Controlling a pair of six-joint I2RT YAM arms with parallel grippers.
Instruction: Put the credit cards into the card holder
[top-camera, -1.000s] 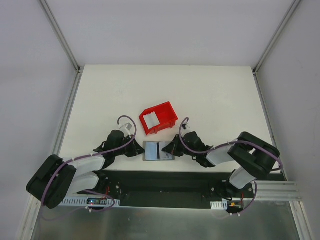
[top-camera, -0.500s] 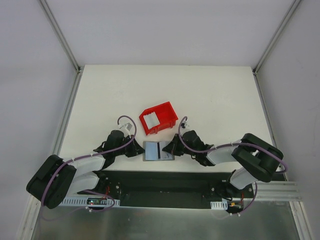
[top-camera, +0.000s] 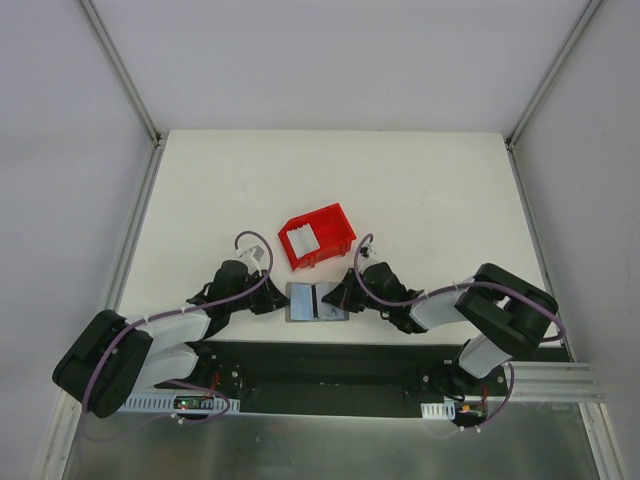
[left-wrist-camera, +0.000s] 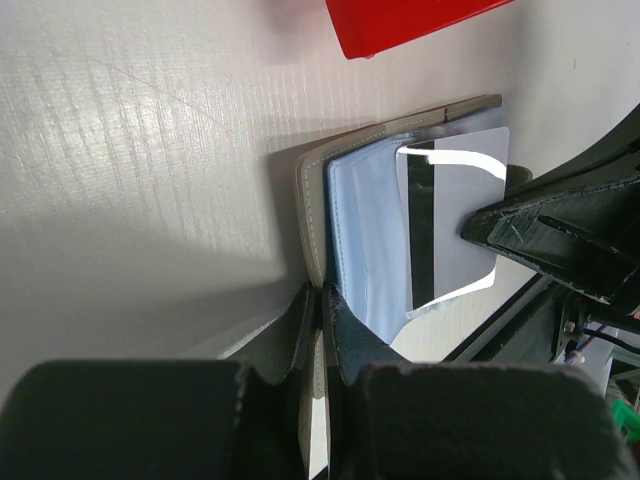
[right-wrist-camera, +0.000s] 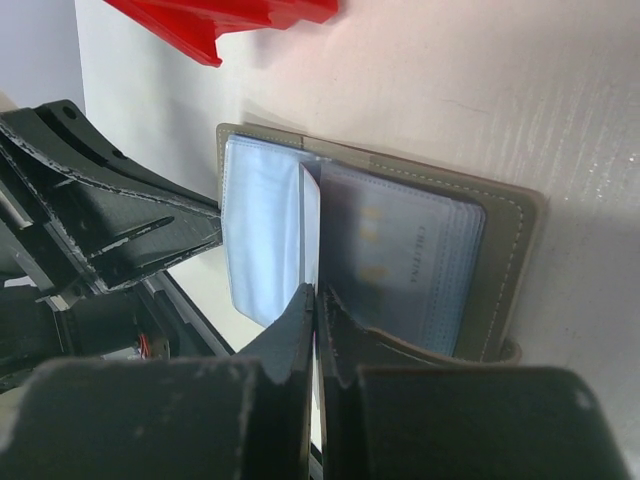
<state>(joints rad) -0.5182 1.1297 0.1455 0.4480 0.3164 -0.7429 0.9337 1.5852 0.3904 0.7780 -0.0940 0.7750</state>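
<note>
The card holder (top-camera: 317, 302) lies open on the worktop (top-camera: 420, 200) between my arms, just in front of the red bin (top-camera: 338, 228). My left tool (left-wrist-camera: 322, 300) is pressed together on the holder's left edge. My right tool (right-wrist-camera: 316, 297) pinches a striped credit card (left-wrist-camera: 450, 215) over the slotted inside. A second card (top-camera: 305, 238) lies in the bin.

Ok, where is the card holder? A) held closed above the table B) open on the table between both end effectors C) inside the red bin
B: the card holder lies open on the table, left end effector and right end effector at its sides.
</note>
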